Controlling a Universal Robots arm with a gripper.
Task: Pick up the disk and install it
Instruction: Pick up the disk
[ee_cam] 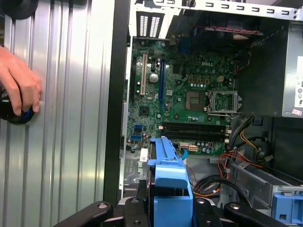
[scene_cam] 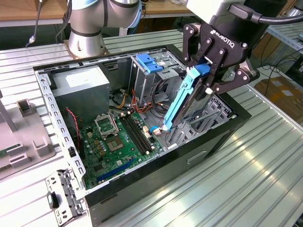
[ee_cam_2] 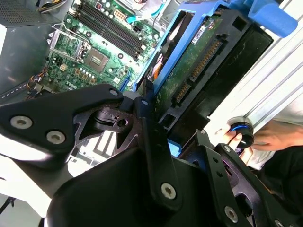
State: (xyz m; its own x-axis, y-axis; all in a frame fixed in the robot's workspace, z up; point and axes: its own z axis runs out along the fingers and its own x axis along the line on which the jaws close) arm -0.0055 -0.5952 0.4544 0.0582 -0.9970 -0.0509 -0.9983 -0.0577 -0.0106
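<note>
The case (scene_cam: 47, 94) was open on top, and there was lots of free room above the green board (scene_cam: 113, 142). Near the low end of the disk (scene_cam: 182, 101), wires (ee_cam: 213, 181) and the metal cage (scene_cam: 142, 80) crowded the way. A person's hand (ee_cam: 19, 82) sat on the table (ee_cam: 71, 142) just outside.

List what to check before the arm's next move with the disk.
1. Grip: claw shut on the disk, clamped at its upper end. Ok.
2. Disk attitude: steeply tilted, lower end down inside the open case. Not ok if it must seat level.
3. Lower end clear of the motherboard: close above its edge; contact cannot tell.
4. Person's hand: on the table outside the case, on a dark knob. Ok.
5. Cables: orange and black bundle lies beside the disk in the first wrist view. Cannot tell if clear.
</note>
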